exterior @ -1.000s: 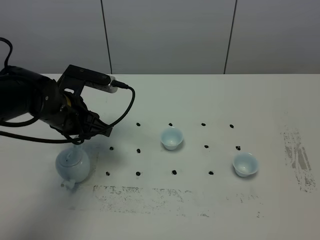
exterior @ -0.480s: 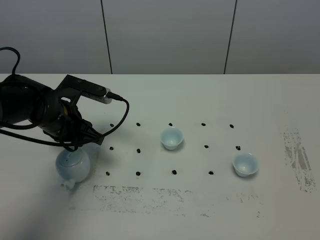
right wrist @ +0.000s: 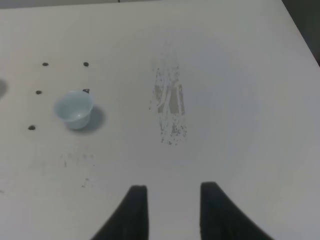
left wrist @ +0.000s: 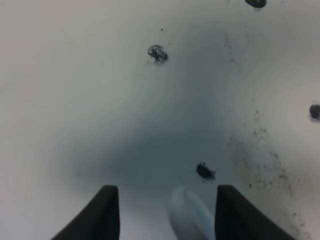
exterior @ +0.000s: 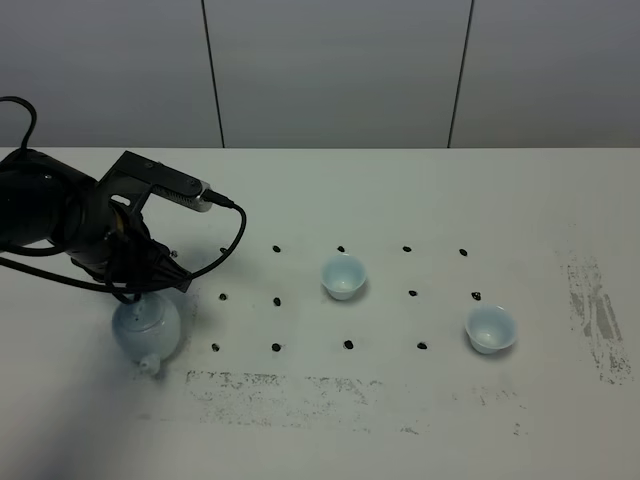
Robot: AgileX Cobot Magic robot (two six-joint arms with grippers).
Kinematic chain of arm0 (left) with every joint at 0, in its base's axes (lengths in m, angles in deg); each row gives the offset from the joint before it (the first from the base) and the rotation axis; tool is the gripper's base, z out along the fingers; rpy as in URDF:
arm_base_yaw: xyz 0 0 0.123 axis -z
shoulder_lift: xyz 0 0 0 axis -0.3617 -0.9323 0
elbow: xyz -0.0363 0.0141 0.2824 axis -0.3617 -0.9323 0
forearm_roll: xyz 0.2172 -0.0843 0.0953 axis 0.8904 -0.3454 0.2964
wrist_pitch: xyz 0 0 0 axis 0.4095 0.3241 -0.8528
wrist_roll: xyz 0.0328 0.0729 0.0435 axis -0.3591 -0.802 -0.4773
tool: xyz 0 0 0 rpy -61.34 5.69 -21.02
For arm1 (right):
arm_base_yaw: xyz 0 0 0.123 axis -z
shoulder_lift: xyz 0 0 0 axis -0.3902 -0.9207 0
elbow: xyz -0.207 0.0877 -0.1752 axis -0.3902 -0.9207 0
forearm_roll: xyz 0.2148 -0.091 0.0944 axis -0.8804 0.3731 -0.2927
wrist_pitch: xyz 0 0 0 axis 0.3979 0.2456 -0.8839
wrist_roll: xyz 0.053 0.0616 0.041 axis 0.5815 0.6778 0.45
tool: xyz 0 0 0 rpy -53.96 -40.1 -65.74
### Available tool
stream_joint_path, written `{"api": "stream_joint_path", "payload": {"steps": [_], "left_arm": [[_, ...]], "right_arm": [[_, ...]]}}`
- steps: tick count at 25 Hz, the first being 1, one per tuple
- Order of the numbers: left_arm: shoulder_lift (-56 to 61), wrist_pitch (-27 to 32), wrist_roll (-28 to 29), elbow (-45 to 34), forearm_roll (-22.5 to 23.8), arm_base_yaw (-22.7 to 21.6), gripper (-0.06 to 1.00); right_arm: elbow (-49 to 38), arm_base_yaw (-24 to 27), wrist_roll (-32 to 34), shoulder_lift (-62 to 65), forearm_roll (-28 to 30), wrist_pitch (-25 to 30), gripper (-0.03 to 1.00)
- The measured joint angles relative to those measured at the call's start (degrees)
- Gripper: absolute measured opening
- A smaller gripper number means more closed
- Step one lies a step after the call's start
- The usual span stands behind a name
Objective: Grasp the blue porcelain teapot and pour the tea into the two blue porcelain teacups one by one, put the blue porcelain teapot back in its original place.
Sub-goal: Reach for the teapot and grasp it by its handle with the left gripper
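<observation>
Where the white counter (exterior: 560, 440) comes nearest the high camera, a round pale sky-blue glazed teapot (exterior: 146, 330) stands at the left, its short spout toward the front edge, near a patch of dark scuffing (exterior: 290, 390). The black left arm (exterior: 60, 215) reaches in from the left and bends down over the pot, hiding its handle from the high view. The left gripper (left wrist: 166, 192) has its fingers (left wrist: 106, 215) released and partly open. A curved pale-blue part of the pot rises between them, close against the right-hand one, and which part it is I cannot tell. Two small pale-blue glazed handleless teacups (exterior: 490, 329) sit well apart among rows of black dots (exterior: 277, 300), one at right, the other cup (exterior: 343, 276) farther back at mid-counter. The right gripper (right wrist: 172, 192), out of the high view, hangs over bare counter with fingers slightly apart, holding nothing. Grey wall panels (exterior: 330, 70) close the back.
</observation>
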Motion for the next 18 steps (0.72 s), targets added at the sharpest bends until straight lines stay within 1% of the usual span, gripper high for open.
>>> {"api": "stream_joint_path", "payload": {"steps": [8,18], "left_arm": [[0.0,0.2,0.0,0.0,4.8,-1.3,0.46],[0.0,4.3,-0.5,0.0,8.5,-1.3,0.46]], "right_arm": [[0.0,0.0,0.0,0.0,0.0,0.0,0.24],[0.0,0.0,0.0,0.0,0.0,-0.1,0.24]]}}
